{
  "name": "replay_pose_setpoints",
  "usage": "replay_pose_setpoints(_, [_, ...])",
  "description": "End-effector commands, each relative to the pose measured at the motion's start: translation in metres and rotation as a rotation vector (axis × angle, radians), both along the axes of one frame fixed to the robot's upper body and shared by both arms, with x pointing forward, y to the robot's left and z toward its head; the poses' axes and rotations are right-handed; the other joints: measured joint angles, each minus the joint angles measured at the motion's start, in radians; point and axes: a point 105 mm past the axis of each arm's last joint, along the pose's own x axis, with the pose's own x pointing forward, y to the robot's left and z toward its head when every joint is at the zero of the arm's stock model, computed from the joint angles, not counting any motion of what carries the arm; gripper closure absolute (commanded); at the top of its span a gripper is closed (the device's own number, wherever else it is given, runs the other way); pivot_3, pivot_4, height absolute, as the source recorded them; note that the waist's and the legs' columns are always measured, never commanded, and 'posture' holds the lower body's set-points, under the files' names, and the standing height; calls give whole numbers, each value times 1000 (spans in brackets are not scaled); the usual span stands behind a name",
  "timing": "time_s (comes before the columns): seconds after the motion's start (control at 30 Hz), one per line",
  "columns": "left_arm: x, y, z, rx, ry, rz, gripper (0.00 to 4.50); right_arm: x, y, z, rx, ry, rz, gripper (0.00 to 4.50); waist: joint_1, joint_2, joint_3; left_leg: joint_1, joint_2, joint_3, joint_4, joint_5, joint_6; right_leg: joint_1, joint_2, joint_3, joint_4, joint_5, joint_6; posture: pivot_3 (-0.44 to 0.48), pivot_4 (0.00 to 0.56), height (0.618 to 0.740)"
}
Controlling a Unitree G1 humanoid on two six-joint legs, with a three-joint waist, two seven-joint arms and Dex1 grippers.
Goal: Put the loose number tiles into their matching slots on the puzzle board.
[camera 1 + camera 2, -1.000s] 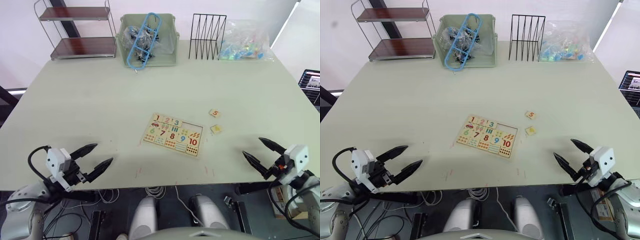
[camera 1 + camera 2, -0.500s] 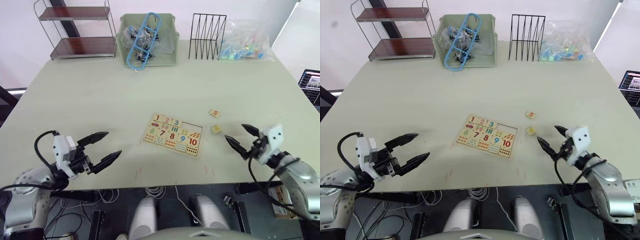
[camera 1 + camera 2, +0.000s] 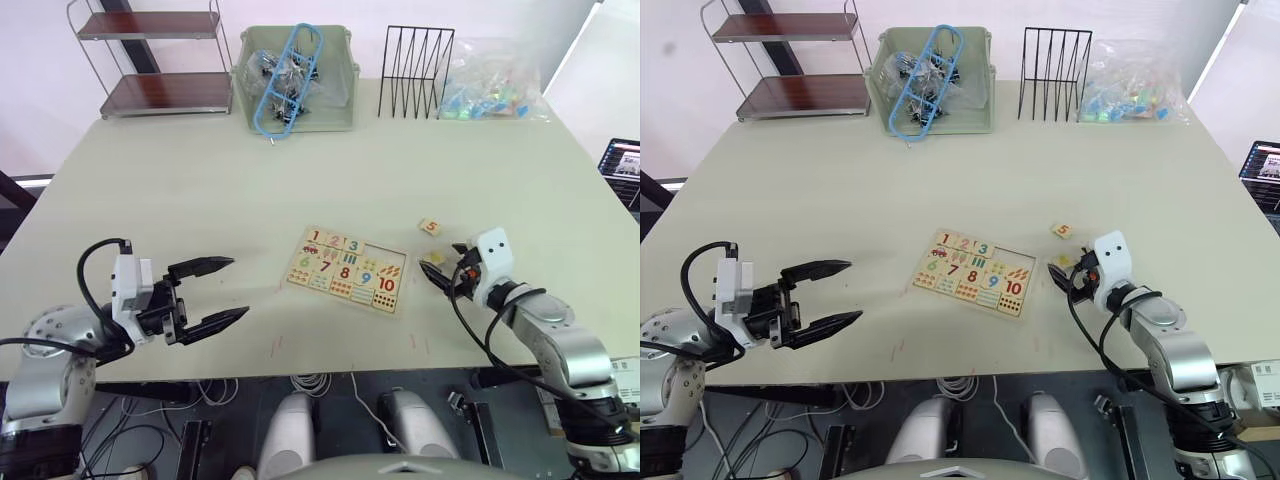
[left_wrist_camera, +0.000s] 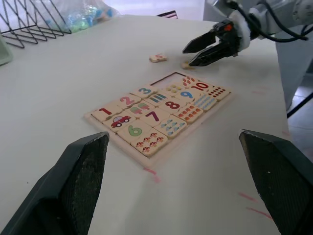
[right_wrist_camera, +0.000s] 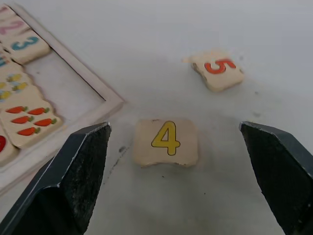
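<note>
Head views are looking down from above the puzzle board [image 3: 347,268]; the left wrist view is facing it obliquely; the right wrist view is sitting close beside its corner.

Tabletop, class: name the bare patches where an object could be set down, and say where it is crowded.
Free: the wide stretch between the puzzle board and the green bin, and the part between the board and the open left gripper. Crowded: beside the board's right end, where tile 4, tile 5 and the open right gripper sit.
</note>
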Motion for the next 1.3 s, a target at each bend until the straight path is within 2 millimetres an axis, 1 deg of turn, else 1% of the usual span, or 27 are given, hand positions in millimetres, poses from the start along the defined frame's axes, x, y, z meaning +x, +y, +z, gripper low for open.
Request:
replay_pose_setpoints(0.03, [0,2,11,15,-9,-52,0,2,-1,4,-11,-2,-40,108,0,0,0,0,0,0,0,0,0,0,0,0,0,0,0,0,150,740])
replay_pose_setpoints(0.17, [3,2,15,31,-3,-85,0,1,1,2,-7,8,-56,108,-1,0,0,0,0,0,0,0,0,0,0,0,0,0,0,0,150,740])
replay_pose_setpoints(0.2, [5,2,15,38,-5,-91,0,1,2,2,1,10,-64,326,-1,0,0,0,0,0,0,0,0,0,0,0,0,0,0,0,150,740])
replay_pose_setpoints(0.27, [7,1,17,42,-7,-100,0,1,3,3,8,8,-69,827,-1,0,0,0,0,0,0,0,0,0,0,0,0,0,0,0,150,740])
replay_pose_setpoints(0.37, [9,-2,17,41,-5,-119,0,0,3,5,17,4,-78,2184,-2,0,0,0,0,0,0,0,0,0,0,0,0,0,0,0,150,740])
replay_pose_setpoints(0.4, [10,-3,17,42,-4,-124,0,0,3,6,12,1,-82,2717,-2,0,0,0,0,0,0,0,0,0,0,0,0,0,0,0,150,740])
replay_pose_setpoints(0.43, [11,-4,17,43,-4,-127,0,-1,2,6,8,-1,-86,3016,-3,0,0,0,0,0,0,0,0,0,0,0,-1,0,0,0,150,740])
replay_pose_setpoints(0.47, [12,-4,17,45,-4,-133,0,-1,2,7,6,-5,-93,3088,-3,0,0,0,0,0,0,0,0,0,0,0,-1,0,0,0,150,740])
replay_pose_setpoints(0.63, [15,-7,17,51,-2,-161,0,-4,-7,14,3,-39,-183,3084,-2,0,0,-1,0,0,-1,0,0,0,0,0,0,0,0,0,150,740])
replay_pose_setpoints(0.83, [16,-10,17,52,1,-178,0,-20,-2,17,27,-27,-265,3084,-2,0,0,-1,0,-1,-1,0,0,-1,0,0,0,0,0,0,150,740])
replay_pose_setpoints(0.97, [17,-11,17,49,3,-184,0,-37,7,12,54,26,-312,3084,-2,0,0,-1,0,-1,-1,0,0,-1,0,0,0,0,0,0,150,740])
replay_pose_setpoints(1.1, [17,-11,18,52,6,-198,0,-47,9,9,69,67,-363,3084,-2,0,0,-1,1,0,-1,0,0,-1,0,0,0,-1,1,0,150,740])
replay_pose_setpoints(1.3, [17,-11,19,60,17,-222,0,-61,12,0,79,135,-409,3084,-3,0,0,-1,1,0,-1,0,0,-1,0,-1,-1,-2,3,0,150,740])
